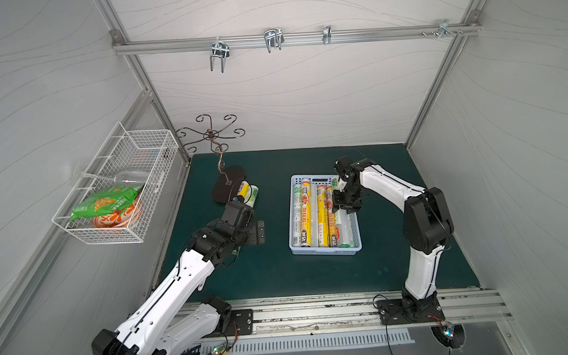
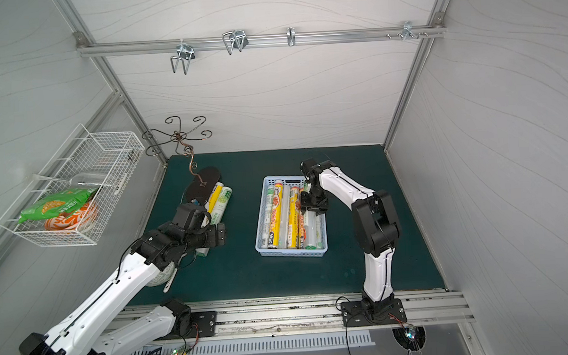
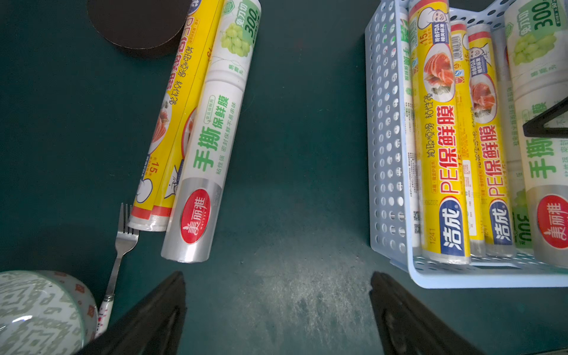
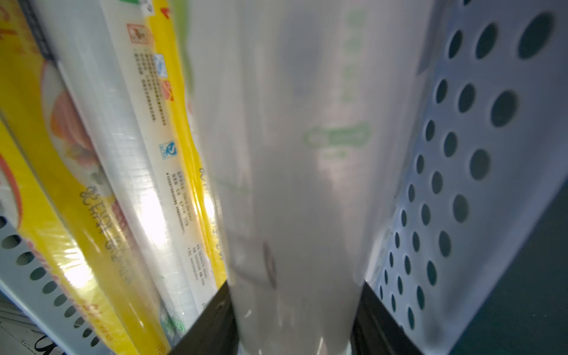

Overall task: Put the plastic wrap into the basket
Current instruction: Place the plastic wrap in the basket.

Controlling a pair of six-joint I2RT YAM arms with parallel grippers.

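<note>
Near-left corner of table: patterned bowl w/ fork beside it, tines touching near end of a yellow roll. Left gripper hangs over bare mat just past these, jaws wide apart, holding nothing. Yellow roll and a white roll w/ green print lie side by side, touching, towards table's left edge, running near-to-far. Their far ends reach the dark oval base of a curly metal hook stand; under it or just against it, can't tell.

Light blue basket sits mid-table, right of centre, well apart from those two. Inside: several rolls of plastic wrap packed lengthwise, yellow and white mixed. Right gripper is over basket's right side, jaws clamped either side of a green-print roll running along the perforated right wall; whether it rests on the basket floor, can't tell.

Left wall: white wire basket w/ green bag. Back wall: rail w/ metal hooks.
</note>
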